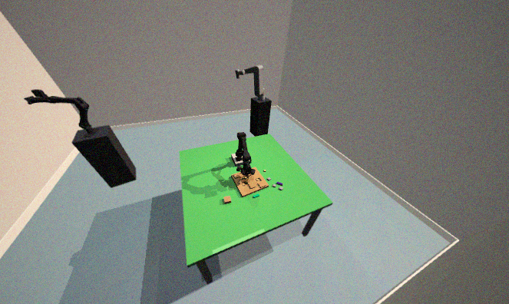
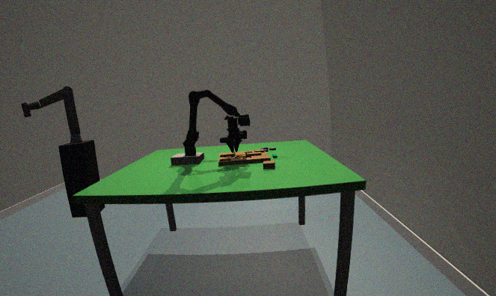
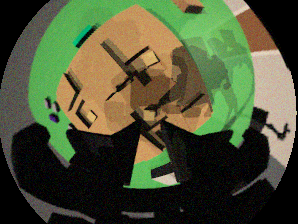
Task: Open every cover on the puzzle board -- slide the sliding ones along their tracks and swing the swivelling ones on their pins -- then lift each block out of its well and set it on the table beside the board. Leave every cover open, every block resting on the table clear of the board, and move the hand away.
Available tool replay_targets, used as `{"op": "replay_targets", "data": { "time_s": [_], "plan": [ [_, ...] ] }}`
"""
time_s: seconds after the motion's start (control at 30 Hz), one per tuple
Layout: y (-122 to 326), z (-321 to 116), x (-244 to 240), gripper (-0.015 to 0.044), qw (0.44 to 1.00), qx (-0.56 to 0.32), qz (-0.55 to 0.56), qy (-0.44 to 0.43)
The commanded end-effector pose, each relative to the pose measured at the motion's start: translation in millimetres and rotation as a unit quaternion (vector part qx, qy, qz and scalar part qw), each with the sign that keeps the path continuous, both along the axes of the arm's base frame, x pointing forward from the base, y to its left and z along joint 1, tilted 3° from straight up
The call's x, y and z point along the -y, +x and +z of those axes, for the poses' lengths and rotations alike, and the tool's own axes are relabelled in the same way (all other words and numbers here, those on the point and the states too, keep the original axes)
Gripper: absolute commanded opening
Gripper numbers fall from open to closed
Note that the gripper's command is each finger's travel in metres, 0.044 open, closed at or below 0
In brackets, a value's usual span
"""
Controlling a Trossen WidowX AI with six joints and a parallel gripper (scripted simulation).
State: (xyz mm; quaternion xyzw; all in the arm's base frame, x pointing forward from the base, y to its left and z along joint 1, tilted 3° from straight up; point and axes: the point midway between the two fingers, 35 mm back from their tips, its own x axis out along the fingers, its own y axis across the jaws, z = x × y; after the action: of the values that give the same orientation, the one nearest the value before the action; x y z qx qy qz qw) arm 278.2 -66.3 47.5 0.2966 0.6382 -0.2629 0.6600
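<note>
The tan puzzle board lies on the green table. My gripper is partly open and points down just over the board's side nearest the arm base. A small well with a pale yellow square shows between and just beyond the fingertips. Two more wells show pale yellow squares, one near the middle and one at the left; I cannot tell whether these are blocks or well floors. Dark slots and low covers cross the board. Shadow hides some cover positions.
A teal piece, a purple piece and several small pale pieces lie beside the board. An orange-brown box stands near one corner. The arm's base stands behind the board.
</note>
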Motion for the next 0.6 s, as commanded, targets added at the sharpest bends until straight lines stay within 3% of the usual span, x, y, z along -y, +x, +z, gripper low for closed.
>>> {"op": "replay_targets", "data": {
  "time_s": [0.0,0.47,0.57],
  "plan": [
    [0.8,0.0,0.0,0.0144,1.000,0.001,0.000,0.000],
    [1.4,-6.1,-0.3,0.0144,1.000,0.001,0.000,0.000],
    [1.4,-7.1,-0.3,0.0144,0.999,0.000,-0.046,0.003]
  ]
}}
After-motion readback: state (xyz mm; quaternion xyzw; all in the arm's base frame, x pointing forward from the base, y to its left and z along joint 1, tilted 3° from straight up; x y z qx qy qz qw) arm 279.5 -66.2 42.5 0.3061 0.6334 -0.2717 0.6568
